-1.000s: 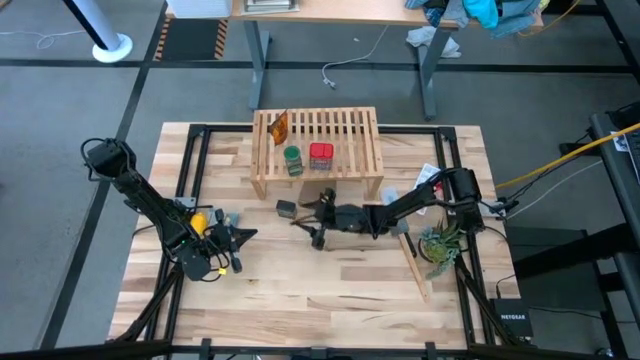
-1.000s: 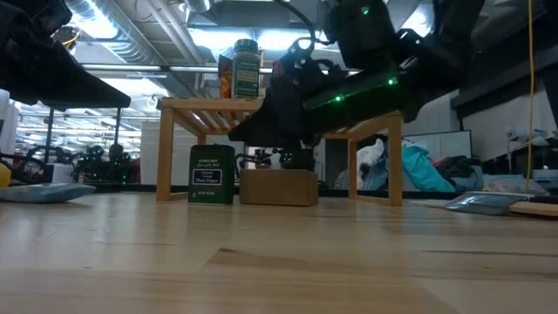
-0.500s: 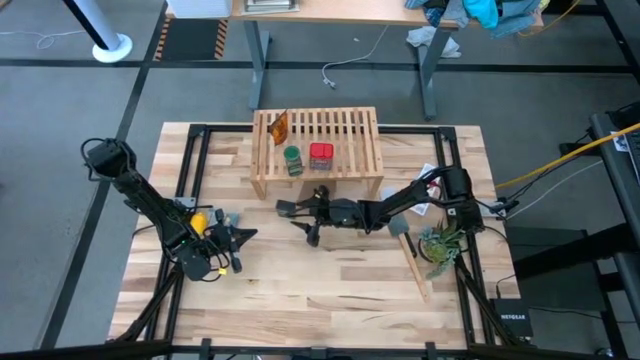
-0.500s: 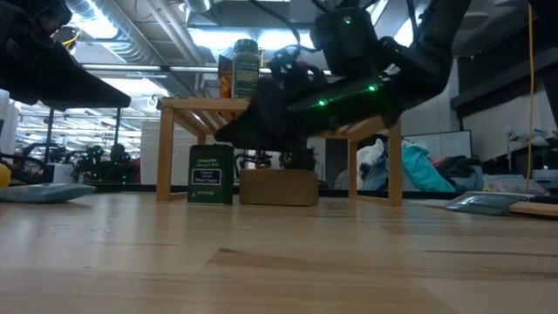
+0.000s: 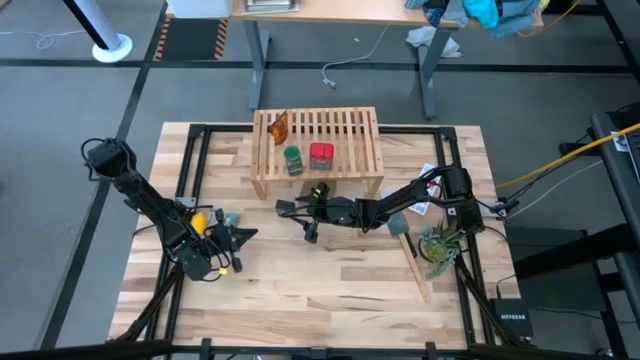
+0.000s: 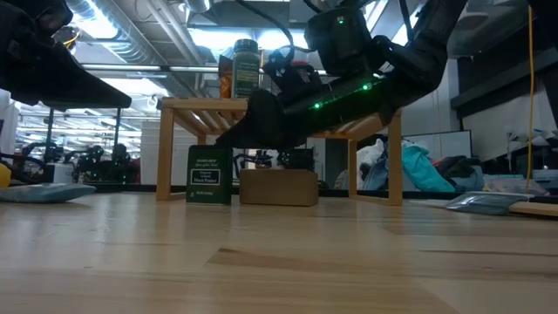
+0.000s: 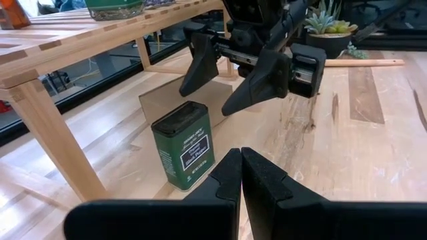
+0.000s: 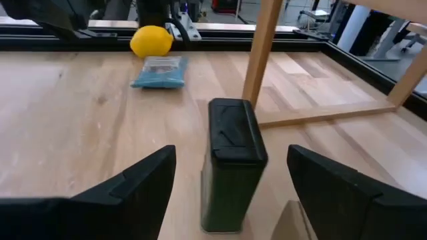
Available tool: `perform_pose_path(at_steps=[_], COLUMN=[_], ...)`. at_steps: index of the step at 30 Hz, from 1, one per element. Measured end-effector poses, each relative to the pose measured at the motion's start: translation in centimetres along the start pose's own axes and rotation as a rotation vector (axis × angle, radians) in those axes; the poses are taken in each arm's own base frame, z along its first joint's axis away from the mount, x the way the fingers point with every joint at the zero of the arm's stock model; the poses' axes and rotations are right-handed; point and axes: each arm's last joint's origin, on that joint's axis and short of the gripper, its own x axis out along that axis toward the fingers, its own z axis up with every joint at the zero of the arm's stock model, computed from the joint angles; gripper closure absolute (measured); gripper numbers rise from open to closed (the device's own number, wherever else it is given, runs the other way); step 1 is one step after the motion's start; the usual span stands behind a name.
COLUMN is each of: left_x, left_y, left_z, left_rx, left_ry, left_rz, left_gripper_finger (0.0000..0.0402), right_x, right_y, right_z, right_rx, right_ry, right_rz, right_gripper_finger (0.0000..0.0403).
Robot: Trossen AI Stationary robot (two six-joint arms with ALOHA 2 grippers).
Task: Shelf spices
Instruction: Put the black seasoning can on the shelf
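Observation:
The dark green-black tin (image 5: 285, 208) stands upright on the tabletop by the shelf's near left leg, also seen in the left wrist view (image 7: 182, 153), the right wrist view (image 8: 231, 163) and the low view (image 6: 209, 174). My right gripper (image 5: 303, 220) is open and level, a short way to the tin's right, with its fingers (image 7: 200, 63) clear of it. On the light-wood shelf (image 5: 340, 125) stand the green jar (image 5: 292, 160), the red jar (image 5: 321, 155) and the orange packet (image 5: 280, 125). My left gripper (image 5: 242, 236) waits shut near the table's left side.
A lemon (image 5: 200, 222) and a blue packet (image 8: 159, 71) lie by the left arm. A small brown box (image 6: 279, 187) sits under the shelf. At the right are a small plant (image 5: 440, 245), a wooden stick (image 5: 412, 262) and a white packet (image 5: 425, 190).
My right gripper has moved toward the table's left, closing in on the dark tin, and has stayed open. The tin and the jars on the shelf have not moved.

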Motion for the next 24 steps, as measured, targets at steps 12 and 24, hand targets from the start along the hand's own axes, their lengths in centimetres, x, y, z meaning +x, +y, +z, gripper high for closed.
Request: perform_pose_path(at_steps=[12, 24], left_x=[0.0, 0.0], left_y=[0.0, 0.0], left_z=[0.0, 0.0], left_rx=[0.000, -0.001], left_ry=[0.000, 0.000], left_rz=[0.000, 0.000], left_gripper_finger=[0.0396, 0.0396], right_x=[0.3, 3.5], right_y=[-1.1, -0.2], right_z=[-0.1, -1.5], right_rx=[0.013, 0.013], right_ry=[0.007, 0.017], right_rz=[0.004, 0.031], right_gripper_finger=[0.0109, 0.0109])
